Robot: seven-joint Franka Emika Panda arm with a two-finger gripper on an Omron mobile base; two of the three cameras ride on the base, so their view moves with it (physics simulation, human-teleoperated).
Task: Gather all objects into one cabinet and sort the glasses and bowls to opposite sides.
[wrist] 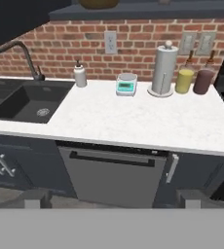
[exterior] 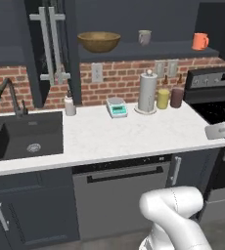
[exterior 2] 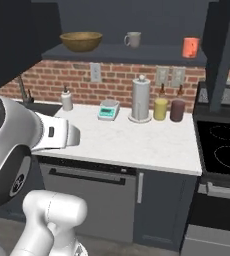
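Wooden bowl [exterior: 99, 41] sat on the dark shelf of the open wall cabinet [exterior: 148, 51], at the shelf's left end, approx 11 o'clock in the left base view. Grey mug [exterior: 144, 37] stood mid-shelf, well apart from the bowl; orange mug [exterior: 200, 41] was at the far right end, approx 1 o'clock. Cabinet door [exterior: 50, 44] w/ tall silver bar handles hung open left of the bowl.

Gripper [wrist: 112, 198] was spread wide w/ nothing between the fingers, low in front of the dishwasher [wrist: 111, 176], well apart from the shelf; its tips showed at 6 o'clock in the hand view.

On the white counter [exterior: 134, 136] under the shelf: soap bottle [exterior: 70, 104] nr the sink [exterior: 29, 136], teal-faced scale [exterior: 117, 107], paper towel roll [exterior: 147, 92], then yellow jar [exterior: 163, 98] & maroon jar [exterior: 176, 97] side by side. Stove [exterior: 217, 105] sat at 3 o'clock.
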